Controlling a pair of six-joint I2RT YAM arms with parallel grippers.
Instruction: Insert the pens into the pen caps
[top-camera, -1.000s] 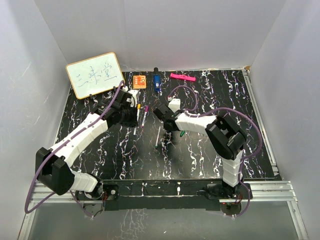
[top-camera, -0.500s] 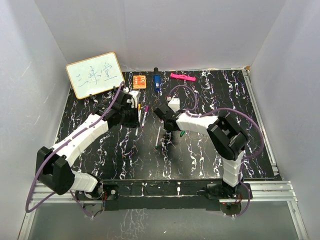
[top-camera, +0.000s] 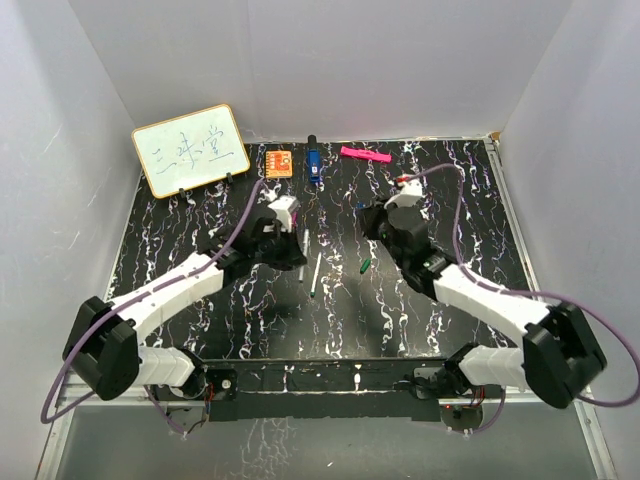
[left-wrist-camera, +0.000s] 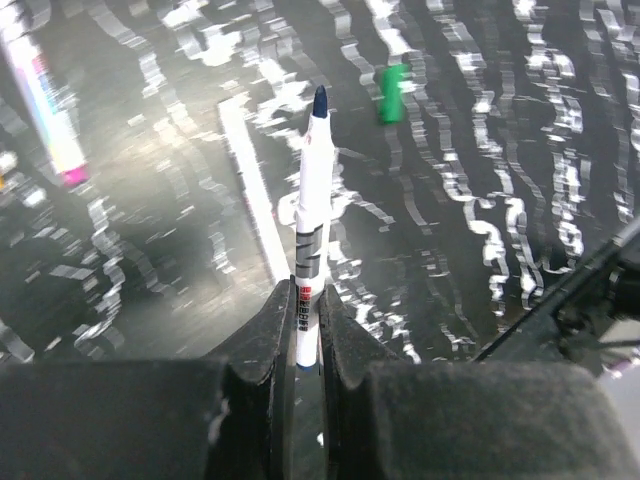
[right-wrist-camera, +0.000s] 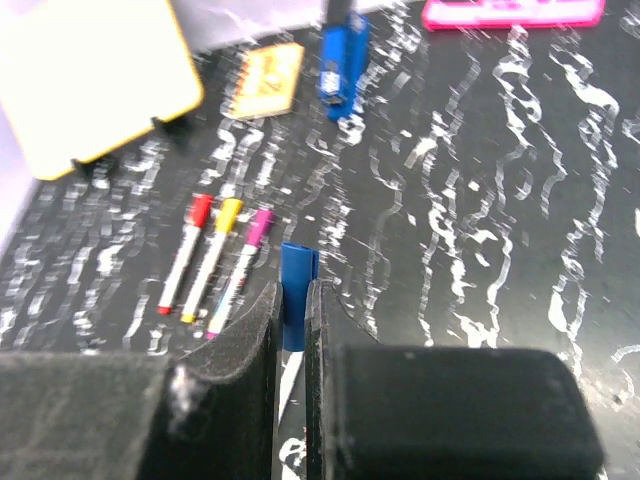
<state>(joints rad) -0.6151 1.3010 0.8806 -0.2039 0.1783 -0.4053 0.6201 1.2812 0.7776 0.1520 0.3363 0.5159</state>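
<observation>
My left gripper (left-wrist-camera: 305, 290) (top-camera: 297, 256) is shut on the lower end of a white pen (left-wrist-camera: 314, 190). The pen's dark blue tip points away toward a green pen cap (left-wrist-camera: 393, 93) (top-camera: 365, 266) lying on the table. My right gripper (right-wrist-camera: 292, 290) (top-camera: 373, 222) is shut on a blue pen cap (right-wrist-camera: 297, 275), held above the table. A bare white pen (top-camera: 316, 272) (left-wrist-camera: 255, 190) lies between the two grippers. Three capped pens, red (right-wrist-camera: 187, 250), yellow (right-wrist-camera: 212, 255) and pink-purple (right-wrist-camera: 240, 265), lie side by side at the left in the right wrist view.
Along the back stand a small whiteboard (top-camera: 190, 150), an orange square block (top-camera: 279, 162), a chunky blue object (top-camera: 313, 165) and a flat pink object (top-camera: 365, 154). White walls close in the black marbled table (top-camera: 450, 180) on three sides.
The left gripper has come right and nearer with its pen. The right arm has swung out to the right, carrying the blue cap back and to the right.
</observation>
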